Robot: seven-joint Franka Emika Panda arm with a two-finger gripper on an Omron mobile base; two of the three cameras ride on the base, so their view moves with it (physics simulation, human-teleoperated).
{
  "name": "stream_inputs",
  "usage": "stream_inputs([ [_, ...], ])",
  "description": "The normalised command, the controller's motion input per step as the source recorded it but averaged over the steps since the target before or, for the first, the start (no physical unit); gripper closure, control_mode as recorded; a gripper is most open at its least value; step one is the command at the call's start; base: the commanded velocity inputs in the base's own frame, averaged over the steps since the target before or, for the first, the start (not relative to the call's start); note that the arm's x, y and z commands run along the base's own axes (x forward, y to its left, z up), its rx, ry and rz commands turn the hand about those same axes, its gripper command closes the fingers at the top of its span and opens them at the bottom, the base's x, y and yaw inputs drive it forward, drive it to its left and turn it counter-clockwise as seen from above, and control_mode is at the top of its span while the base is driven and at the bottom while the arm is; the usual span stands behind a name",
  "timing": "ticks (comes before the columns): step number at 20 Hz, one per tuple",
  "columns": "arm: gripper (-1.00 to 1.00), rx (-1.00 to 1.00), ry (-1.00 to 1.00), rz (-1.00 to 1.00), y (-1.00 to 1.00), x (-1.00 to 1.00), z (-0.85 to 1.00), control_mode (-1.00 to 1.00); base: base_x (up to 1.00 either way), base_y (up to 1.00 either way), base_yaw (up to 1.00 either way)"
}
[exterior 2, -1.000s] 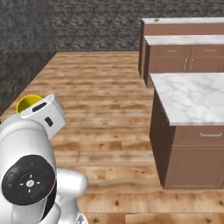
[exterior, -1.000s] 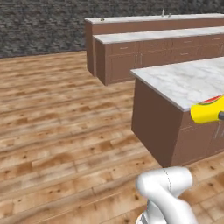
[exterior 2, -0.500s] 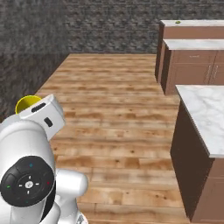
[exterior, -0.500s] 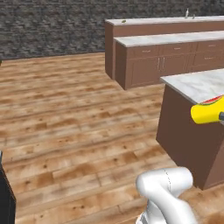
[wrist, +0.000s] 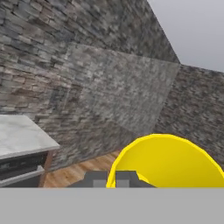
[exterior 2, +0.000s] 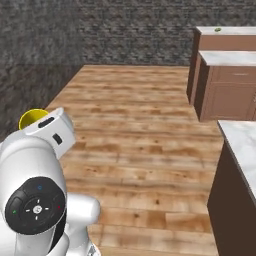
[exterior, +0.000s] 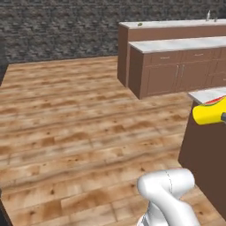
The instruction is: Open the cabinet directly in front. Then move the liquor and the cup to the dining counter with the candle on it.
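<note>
**Yellow cup carried over open floor**

Clamped on the cup (wrist: 168, 162): gripper (wrist: 117, 178) with fingers together on the near rim, seen in the hand view at 5 o'clock, yellow mouth facing the camera. In the left base view, cup (exterior: 211, 112) lying sideways at 3 o'clock, red-orange mark on top, in front of a marble-topped island (exterior: 207, 94). In the right base view, just a sliver of yellow rim (exterior 2: 31, 118) at 9 o'clock behind the white arm. Wood plank floor (exterior: 79, 128) across the middle. Long marble counter on a brown base (exterior: 176, 44) at 1 o'clock, against a dark stone wall (exterior: 57, 26).
</note>
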Motion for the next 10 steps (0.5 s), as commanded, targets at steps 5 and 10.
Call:
stream_inputs([
  [5, 1.0, 0.0, 0.0, 0.0, 0.0, 0.0, 0.0, 1.0, 1.0, 0.0, 0.0],
  [10, 1.0, 0.0, 0.0, 0.0, 0.0, 0.0, 0.0, 1.0, 1.0, 0.0, 0.0],
])
